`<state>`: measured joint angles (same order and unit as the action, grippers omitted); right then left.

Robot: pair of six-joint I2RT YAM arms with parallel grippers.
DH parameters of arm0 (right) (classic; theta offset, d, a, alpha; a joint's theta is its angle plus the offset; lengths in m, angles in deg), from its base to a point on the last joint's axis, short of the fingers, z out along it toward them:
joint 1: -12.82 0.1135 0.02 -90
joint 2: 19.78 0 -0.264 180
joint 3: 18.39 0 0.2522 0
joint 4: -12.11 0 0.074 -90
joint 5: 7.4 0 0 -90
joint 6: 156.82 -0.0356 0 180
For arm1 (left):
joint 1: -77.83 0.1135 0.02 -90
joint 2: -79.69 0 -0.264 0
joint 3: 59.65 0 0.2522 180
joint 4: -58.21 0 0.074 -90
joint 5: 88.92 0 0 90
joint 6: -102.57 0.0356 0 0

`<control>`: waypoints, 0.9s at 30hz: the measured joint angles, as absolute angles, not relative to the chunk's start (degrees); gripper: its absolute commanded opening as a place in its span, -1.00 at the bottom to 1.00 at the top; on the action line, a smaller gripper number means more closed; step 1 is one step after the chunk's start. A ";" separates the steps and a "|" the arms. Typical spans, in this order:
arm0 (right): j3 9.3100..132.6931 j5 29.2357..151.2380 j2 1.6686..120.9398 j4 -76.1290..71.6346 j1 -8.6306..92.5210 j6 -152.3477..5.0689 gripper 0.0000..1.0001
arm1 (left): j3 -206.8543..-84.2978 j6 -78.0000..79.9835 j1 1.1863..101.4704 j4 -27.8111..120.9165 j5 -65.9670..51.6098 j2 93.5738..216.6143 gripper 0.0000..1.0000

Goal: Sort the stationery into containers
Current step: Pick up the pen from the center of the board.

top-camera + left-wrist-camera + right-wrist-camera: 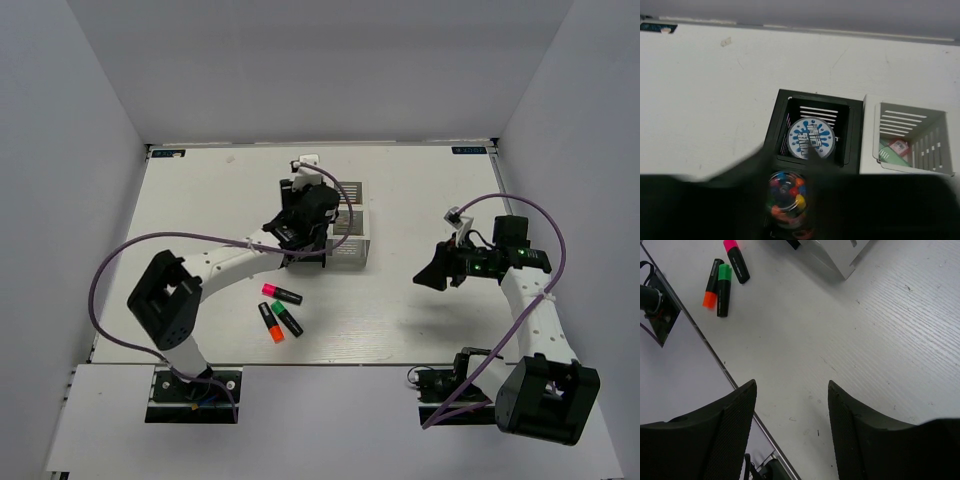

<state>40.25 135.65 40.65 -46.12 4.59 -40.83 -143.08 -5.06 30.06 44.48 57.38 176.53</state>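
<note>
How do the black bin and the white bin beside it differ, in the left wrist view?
The black bin holds a blue-white roll; the white bin holds a pale-green item and a small pink piece. The black bin sits left of the white bin. Both are square, slotted and upright.

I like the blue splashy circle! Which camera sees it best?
The left wrist camera: the blue-white roll sits in a black bin, seen from above, its pattern clear. In the top view the left arm hides that bin. The right wrist view does not show it.
</note>
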 measured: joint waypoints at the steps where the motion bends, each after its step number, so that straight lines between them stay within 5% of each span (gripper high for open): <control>1: 40.25 135.74 40.58 -46.40 4.57 -40.63 -0.06 | -143.05 -5.34 29.69 44.39 57.48 175.41 -0.97; 2: 40.25 135.89 40.52 -46.69 4.57 -39.65 -0.98 | -143.12 -5.30 29.25 43.02 57.53 173.97 -1.00; 6: 41.41 137.88 40.43 -51.32 4.70 -32.32 -1.00 | -147.05 -17.95 27.83 21.93 53.99 165.49 -0.88; 7: 41.89 138.54 40.43 -52.96 4.92 -29.64 -0.90 | -147.38 -22.21 27.90 16.79 51.52 162.58 -0.63; 8: 42.44 139.30 40.43 -54.67 5.35 -26.20 -0.37 | -147.16 -25.58 28.03 12.18 49.40 159.59 -0.29; 9: 42.87 139.83 40.43 -56.46 6.03 -23.17 -0.24 | -145.50 -29.32 28.33 8.53 46.88 155.78 0.22; 13: 43.84 139.85 40.36 -58.75 11.17 -16.32 0.22 | -130.99 -41.82 29.16 -2.38 38.73 140.18 0.81; 15: 44.53 138.47 40.65 -57.55 15.56 -17.24 0.25 | -122.84 -46.78 29.29 -7.28 35.37 135.46 0.85; 19: 47.20 129.51 43.79 -50.97 26.82 -24.63 -0.05 | -112.67 -53.84 31.68 -9.85 29.44 135.91 0.81; 27: 51.11 114.08 49.91 -39.80 35.52 -39.03 -0.23 | -110.55 -64.81 35.70 -1.42 22.03 144.94 0.59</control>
